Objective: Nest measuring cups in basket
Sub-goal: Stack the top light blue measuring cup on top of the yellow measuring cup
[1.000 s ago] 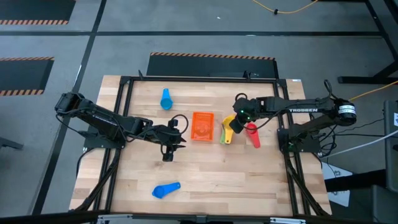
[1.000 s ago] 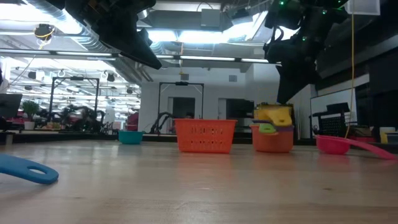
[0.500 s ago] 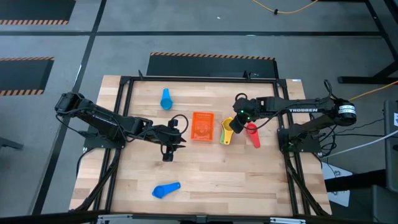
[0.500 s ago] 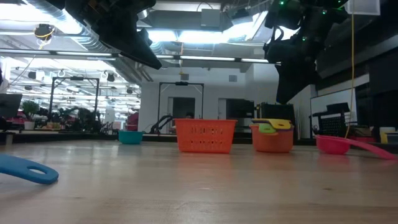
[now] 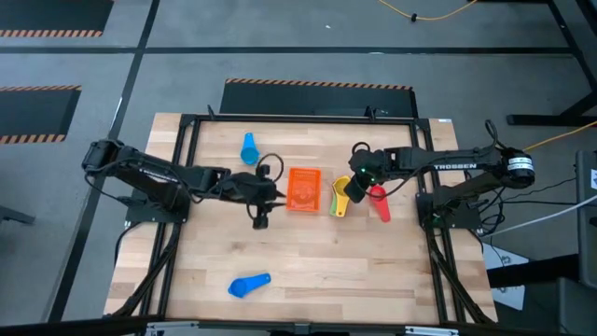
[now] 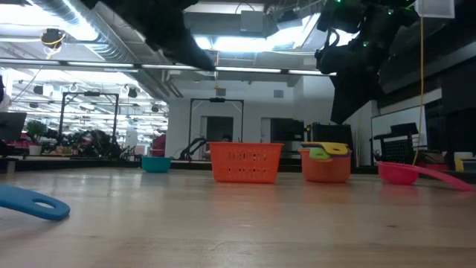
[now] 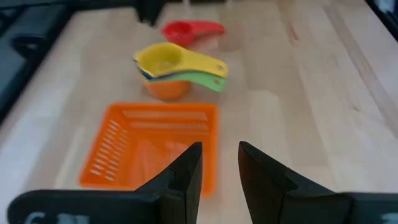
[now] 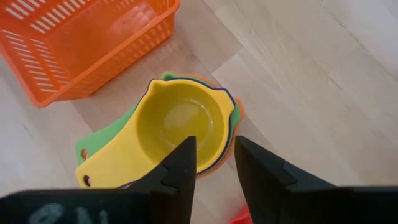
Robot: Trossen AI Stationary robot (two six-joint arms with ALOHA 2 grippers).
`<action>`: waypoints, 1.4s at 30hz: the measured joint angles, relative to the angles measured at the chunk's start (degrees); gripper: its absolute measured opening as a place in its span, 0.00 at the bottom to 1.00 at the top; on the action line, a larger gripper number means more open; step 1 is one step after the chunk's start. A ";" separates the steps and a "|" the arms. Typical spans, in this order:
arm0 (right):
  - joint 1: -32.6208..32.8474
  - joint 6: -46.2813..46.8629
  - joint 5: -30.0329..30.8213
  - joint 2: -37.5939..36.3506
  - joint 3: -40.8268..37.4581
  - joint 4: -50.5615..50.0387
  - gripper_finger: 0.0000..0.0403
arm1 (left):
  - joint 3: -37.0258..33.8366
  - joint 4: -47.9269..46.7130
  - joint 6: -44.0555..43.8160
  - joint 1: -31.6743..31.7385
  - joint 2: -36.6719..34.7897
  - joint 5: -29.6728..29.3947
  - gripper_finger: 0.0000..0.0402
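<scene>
Beside the orange basket (image 5: 304,189), just to its right on the wooden table (image 5: 308,271), a nested stack of measuring cups (image 5: 341,195): yellow cup (image 8: 180,127) on top, green and dark blue rims beneath, orange cup (image 6: 326,169) at the bottom. Right gripper (image 8: 211,162) poised directly above the stack, fingers parted and holding nothing, apparently just clear of the yellow cup. Left gripper (image 7: 219,168) hovering near the basket's left side, fingers a little apart and empty. Basket apparently empty. Red cup (image 5: 379,202) lying alone just right of the stack; light blue cup (image 5: 249,147) far back on the left; blue cup (image 5: 249,285) near the front edge, well apart from everything else. Judged roughly halfway: four cups apparently nested, but outside the basket. Left to do: gather the red, light blue and blue cups into the stack, and get the whole set into the basket.
</scene>
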 joint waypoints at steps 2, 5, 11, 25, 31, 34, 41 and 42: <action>0.29 0.00 0.00 0.00 -0.01 0.00 0.29 | 1.47 -1.16 -0.01 1.45 0.00 -1.24 0.24; 0.87 0.02 0.02 0.00 -0.01 0.00 0.29 | 3.95 -6.03 -0.03 3.95 0.00 -2.58 0.24; 2.32 0.02 0.02 0.00 -0.01 0.42 0.29 | 7.71 -17.34 -0.13 10.42 0.00 -2.74 0.24; 5.17 0.04 0.02 0.00 -0.01 0.69 0.29 | 7.76 -28.05 -3.27 28.47 1.98 -1.37 0.24; 5.32 0.01 0.02 -0.02 -0.01 1.28 0.29 | 7.76 -28.37 -4.70 32.91 5.56 3.50 0.24; 5.32 0.00 0.04 -0.02 -0.01 1.51 0.29 | 7.76 -28.42 -4.73 34.23 7.90 5.01 0.24; 5.30 -0.08 0.04 -0.02 -0.01 1.51 0.29 | 7.76 -28.48 -4.82 34.90 12.92 5.89 0.24; 5.30 -0.10 0.04 -0.02 -0.01 1.51 0.29 | 7.76 -28.50 -4.82 34.90 13.50 5.90 0.24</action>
